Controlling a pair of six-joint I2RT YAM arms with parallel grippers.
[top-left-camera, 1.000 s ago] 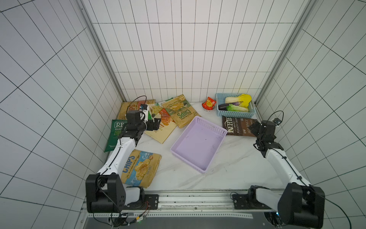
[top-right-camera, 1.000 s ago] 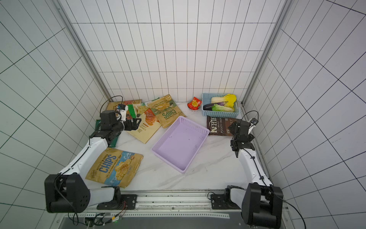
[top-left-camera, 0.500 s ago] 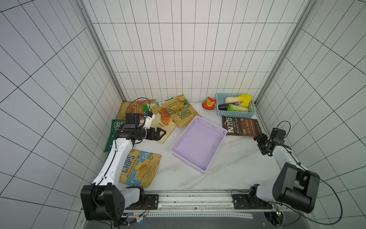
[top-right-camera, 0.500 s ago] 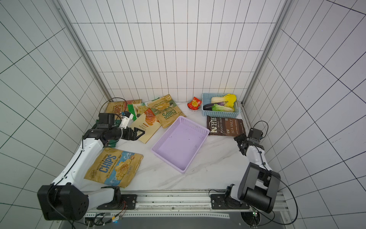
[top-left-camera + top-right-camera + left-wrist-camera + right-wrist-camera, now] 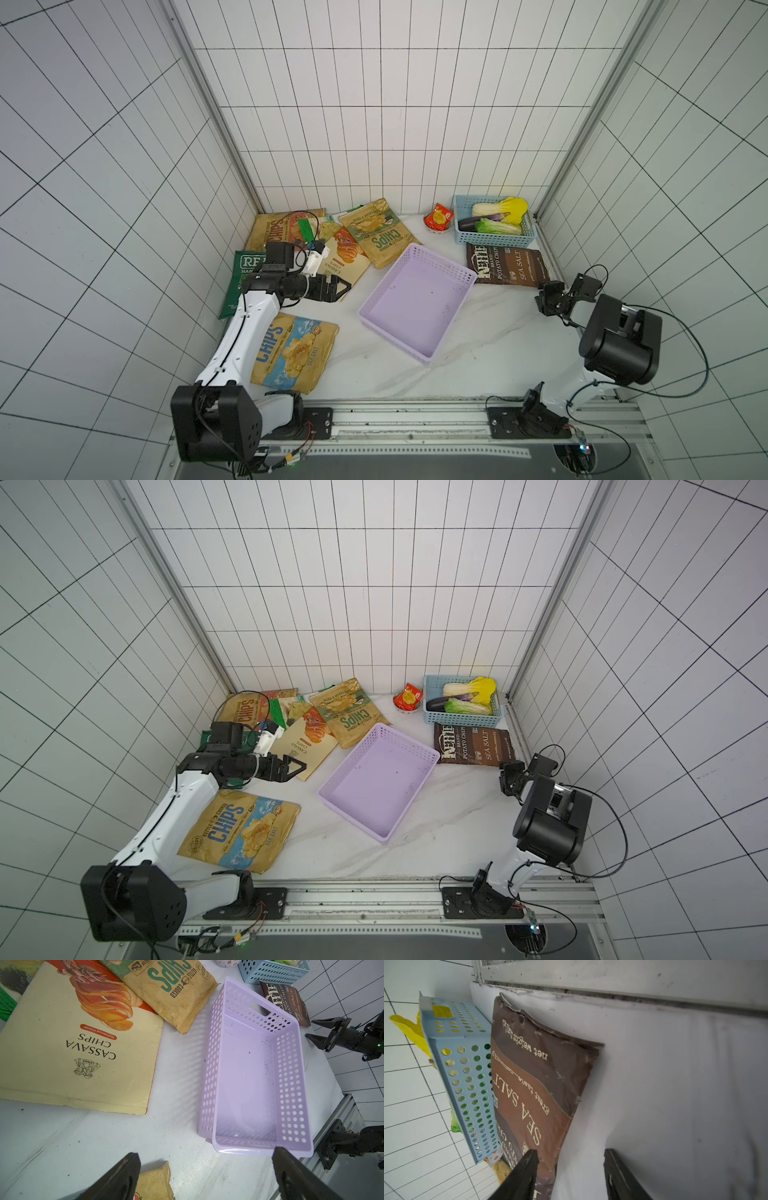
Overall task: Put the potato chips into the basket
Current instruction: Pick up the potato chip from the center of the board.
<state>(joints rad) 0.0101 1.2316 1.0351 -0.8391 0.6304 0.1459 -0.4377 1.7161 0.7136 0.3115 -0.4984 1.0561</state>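
1. In both top views, the right gripper [image 5: 545, 300] has dropped beside the Kettle bag [image 5: 509, 270]. The left gripper [image 5: 297, 766] has drawn back, and the basket [image 5: 415, 307] is empty.
2. Left wrist: fingers [image 5: 116, 1178] wide apart, cassava bag [image 5: 83, 1053] untouched.
3. Right wrist: fingers [image 5: 521, 1174] narrowing but still apart, straddling the Kettle bag's edge. A pickup looks imminent.

A robot lab cell: white tiled walls [image 5: 374, 124], aluminium mounting rail [image 5: 415, 417], marble tabletop [image 5: 478, 353]
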